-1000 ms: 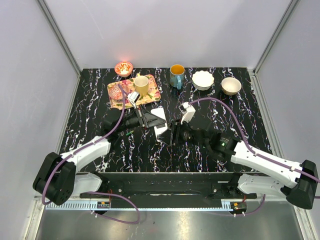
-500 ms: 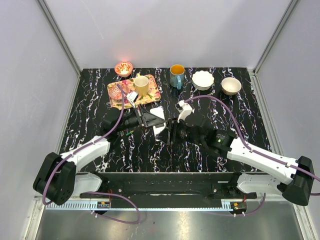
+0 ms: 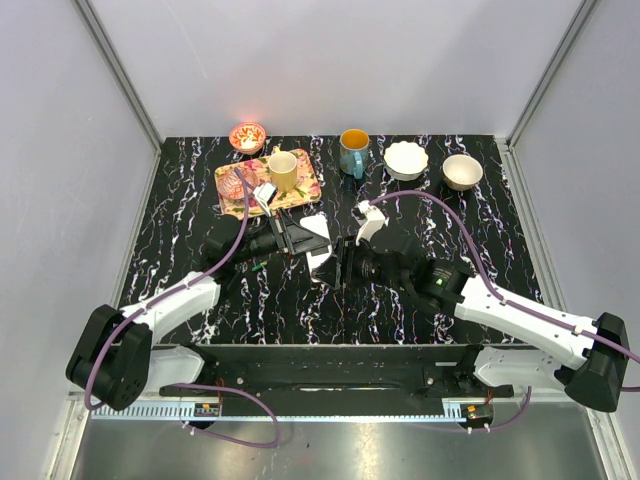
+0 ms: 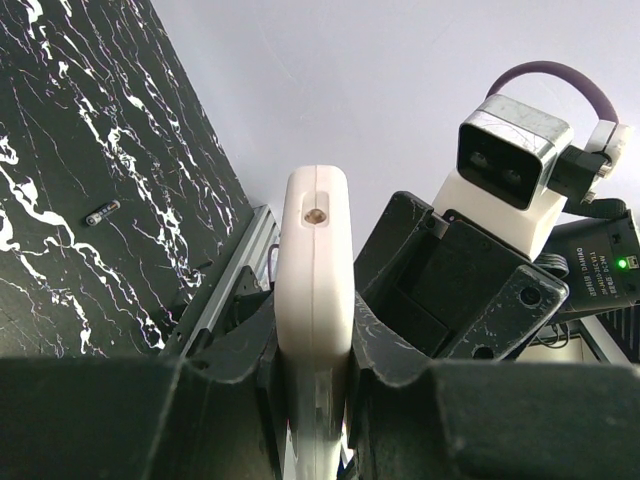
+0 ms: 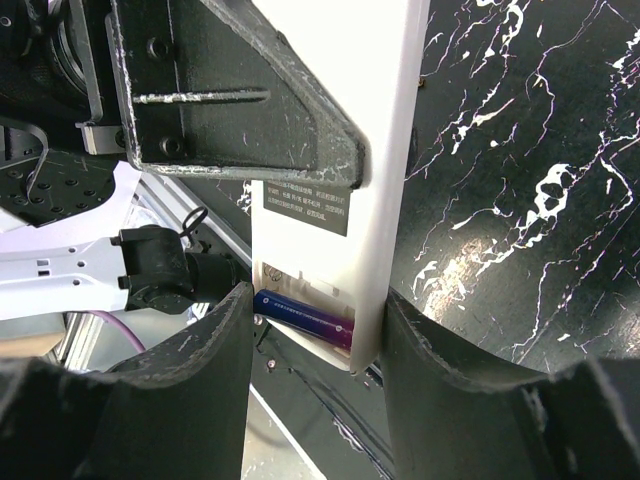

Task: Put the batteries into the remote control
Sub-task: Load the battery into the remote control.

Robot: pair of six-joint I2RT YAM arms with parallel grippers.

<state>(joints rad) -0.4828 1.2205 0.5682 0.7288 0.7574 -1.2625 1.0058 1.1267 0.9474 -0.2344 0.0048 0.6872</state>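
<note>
Black marbled table (image 3: 180,230) — one remote control (image 4: 315,260), one loaded battery (image 5: 305,318), one loose battery (image 4: 103,212).

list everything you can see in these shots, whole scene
table: 1, black with white veins, under everything
remote control: 1, white, on edge over mid-table
fitted battery: 1, purple-blue, in the remote's open back recess
loose battery: 1, colour too small to tell, lying on the table
tray: 1, floral, back left
cup: 1, yellow, on the tray
pink item: 1, on the tray's left, unclear what
red bowl: 1, behind the tray
mug: 1, teal, back centre
white bowl: 1, back right
beige bowl: 1, right of the white bowl
left claw: shut on the remote
right claw: fingers either side of the remote's end, grip unclear
</note>
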